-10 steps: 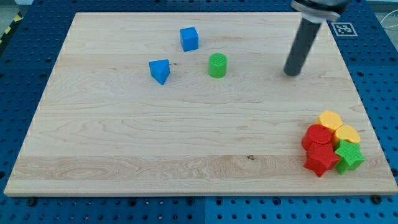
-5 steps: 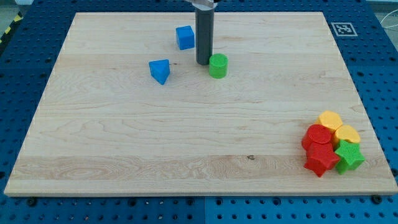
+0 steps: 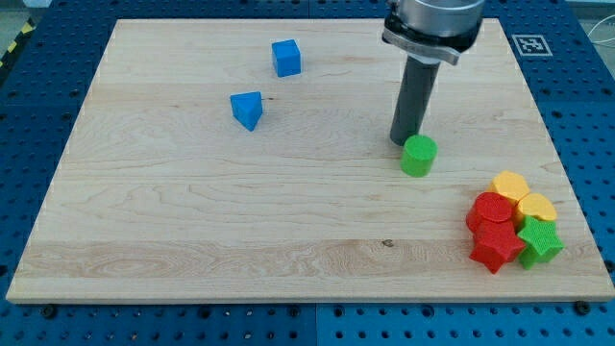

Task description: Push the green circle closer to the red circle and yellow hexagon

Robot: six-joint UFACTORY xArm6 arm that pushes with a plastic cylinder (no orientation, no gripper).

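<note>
The green circle (image 3: 418, 156) stands on the wooden board at the view's centre right. My tip (image 3: 403, 140) touches its upper left side, with the rod rising toward the view's top. The red circle (image 3: 492, 210) sits in a cluster at the view's lower right, apart from the green circle. A yellow hexagon (image 3: 509, 185) is at the cluster's top, with another yellow block (image 3: 536, 208) just below it.
A red star (image 3: 495, 247) and a green star (image 3: 539, 240) lie at the cluster's bottom. A blue cube (image 3: 285, 58) and a blue triangular block (image 3: 247, 109) sit at the view's upper left. The board's right edge (image 3: 565, 192) is close to the cluster.
My tip swept from the right to the green circle's left, then pushed it rightward and down toward the cluster. The blue cube shifted slightly to the left.
</note>
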